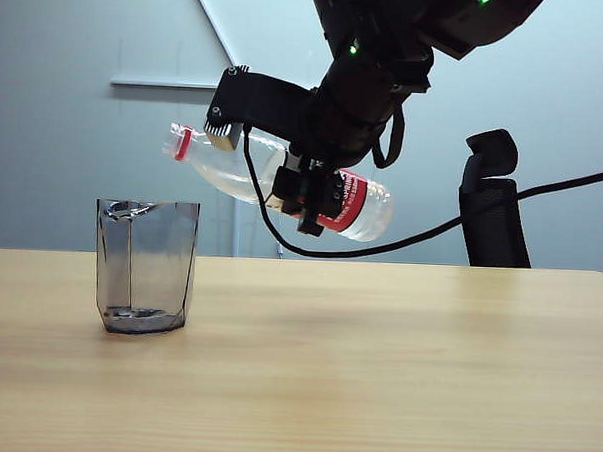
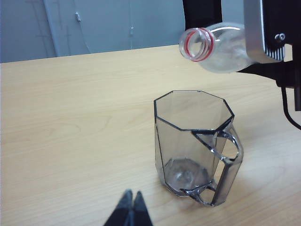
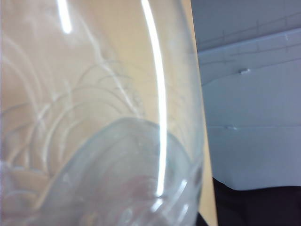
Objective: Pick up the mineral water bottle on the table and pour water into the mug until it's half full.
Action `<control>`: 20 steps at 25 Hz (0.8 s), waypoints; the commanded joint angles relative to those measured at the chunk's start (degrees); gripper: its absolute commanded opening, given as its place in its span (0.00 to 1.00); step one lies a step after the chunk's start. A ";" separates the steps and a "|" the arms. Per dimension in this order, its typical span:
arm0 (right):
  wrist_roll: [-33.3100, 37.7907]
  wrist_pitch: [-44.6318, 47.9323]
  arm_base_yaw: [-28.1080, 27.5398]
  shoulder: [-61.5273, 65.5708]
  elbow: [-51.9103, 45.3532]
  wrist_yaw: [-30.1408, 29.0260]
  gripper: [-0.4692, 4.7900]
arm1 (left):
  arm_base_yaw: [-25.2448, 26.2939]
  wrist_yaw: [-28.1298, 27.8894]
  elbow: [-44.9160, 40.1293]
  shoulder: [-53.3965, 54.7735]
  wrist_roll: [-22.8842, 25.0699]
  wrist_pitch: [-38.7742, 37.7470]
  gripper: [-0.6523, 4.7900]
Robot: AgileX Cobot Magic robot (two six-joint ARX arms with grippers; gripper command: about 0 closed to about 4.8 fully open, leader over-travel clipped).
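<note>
The mineral water bottle hangs nearly level in the air, uncapped, with my right gripper shut on its red-labelled middle. Its red-ringed mouth points at the mug and sits a little above the rim, not touching it. The smoky faceted mug stands upright on the table, handle to the right in the left wrist view. I see no water stream at the mouth, and I cannot tell whether the mug holds water. The bottle wall fills the right wrist view. My left gripper is shut just in front of the mug.
A black chair back stands behind the table at the right. A black cable sags from the right arm toward it. Bare tabletop lies beside the mug.
</note>
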 commanded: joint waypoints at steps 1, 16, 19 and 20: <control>-1.70 3.04 0.52 -0.81 0.63 2.49 0.54 | -0.04 0.15 0.13 0.11 -0.17 0.74 0.12; -1.46 -6.32 1.79 -2.91 0.50 3.69 0.46 | -0.04 0.15 0.13 0.11 -0.17 0.74 0.12; -3.15 -6.29 1.79 -3.98 0.50 4.02 0.46 | -0.04 0.13 0.13 0.11 -0.17 0.74 0.12; -4.87 -6.03 1.86 -4.13 0.52 4.02 0.46 | -0.04 0.15 0.13 0.11 -0.17 0.74 0.12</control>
